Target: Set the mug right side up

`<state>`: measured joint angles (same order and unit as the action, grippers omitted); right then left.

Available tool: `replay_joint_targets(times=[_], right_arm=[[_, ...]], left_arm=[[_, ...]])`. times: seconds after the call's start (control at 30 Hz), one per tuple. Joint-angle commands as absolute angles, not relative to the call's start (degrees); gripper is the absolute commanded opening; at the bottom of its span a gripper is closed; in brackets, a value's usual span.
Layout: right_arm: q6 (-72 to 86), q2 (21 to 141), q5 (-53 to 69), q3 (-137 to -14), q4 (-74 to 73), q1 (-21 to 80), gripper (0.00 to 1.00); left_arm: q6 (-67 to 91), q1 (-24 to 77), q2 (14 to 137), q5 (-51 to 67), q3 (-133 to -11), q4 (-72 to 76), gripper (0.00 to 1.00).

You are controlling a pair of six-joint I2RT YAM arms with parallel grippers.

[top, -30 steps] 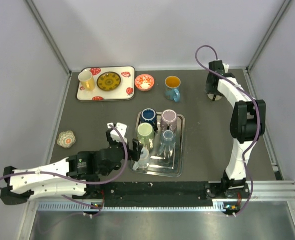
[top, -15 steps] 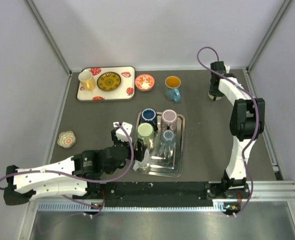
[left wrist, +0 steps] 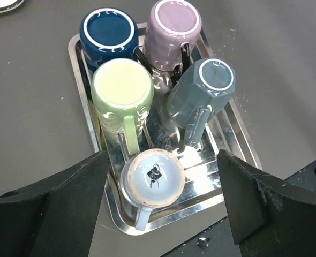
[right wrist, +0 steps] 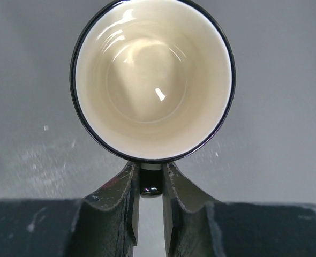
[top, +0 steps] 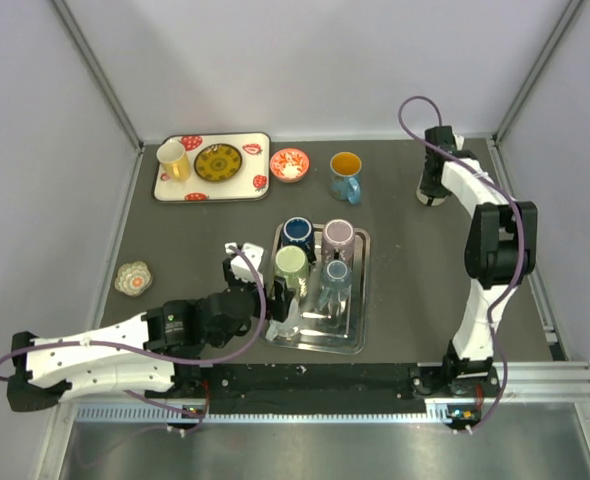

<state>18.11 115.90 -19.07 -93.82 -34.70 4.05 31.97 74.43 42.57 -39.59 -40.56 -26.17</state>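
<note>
**A:** Where is the mug at this moment?

**B:** The black mug (right wrist: 152, 80) is just in front of my right gripper (right wrist: 150, 174). Its mouth faces my wrist camera, so I see the cream inside and the thin dark rim. It is right side up.

**A:** And the gripper itself?

**B:** My two fingers (right wrist: 123, 198) are pressed on the mug's handle (right wrist: 150, 184), one on each side. It is a pinch, with only the handle between them. Whether the bottom touches the grey table (right wrist: 276, 134), I cannot tell.

**A:** What about your other hand?

**B:** My left gripper (left wrist: 163, 171) is spread wide and holds nothing. It hovers over a metal tray (left wrist: 243, 144). Between my spread fingers I see a light blue mug (left wrist: 152, 174), bottom up, with a small dark drawing on its base. Beyond my fingertips four mugs stand bottom up. The pale green mug (left wrist: 123, 91) is on the left with the navy mug (left wrist: 108, 32) behind it. The grey mug (left wrist: 206, 88) is on the right with the lilac mug (left wrist: 174, 27) behind it.

**A:** Is anything beside the right hand?

**B:** From above, a blue mug with orange inside (top: 346, 175) stands to the left of my right gripper, well apart. Farther on that side are a small red-patterned bowl (top: 289, 164) and a strawberry-patterned tray (top: 237, 190) carrying a yellow cup (top: 173, 160) and a dark plate (top: 218, 163).
</note>
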Motion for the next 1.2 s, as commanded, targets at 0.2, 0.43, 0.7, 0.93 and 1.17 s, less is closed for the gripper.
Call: replay_joint_targets(times=[0.2,0.43,0.7,0.93,1.17], right_arm=[[21.7,90.3,-14.2,-79.5,-34.2,5.3,0.00],[25.1,72.4,-9.4,-68.8,-33.2,9.6,0.00],[31.9,50.1,2.3,-61.9,-30.5,17.9,0.00],[38.0,39.5,16.6,-58.3,-24.4,18.5,0.00],[47.2,36.7,26.7,-54.4,-11.8,18.5,0.00]], left_arm=[[33.0,74.1,39.3,-39.3,-39.6,-16.9,0.87],[34.3,73.7,41.3,-36.9,-35.3,-5.1,0.96],[37.4,68.8,44.5,-26.6,-33.0,16.2,0.99],[47.2,64.1,54.1,-12.1,-33.0,33.2,0.99],[50.6,64.1,66.1,-4.3,-34.8,53.9,0.99]])
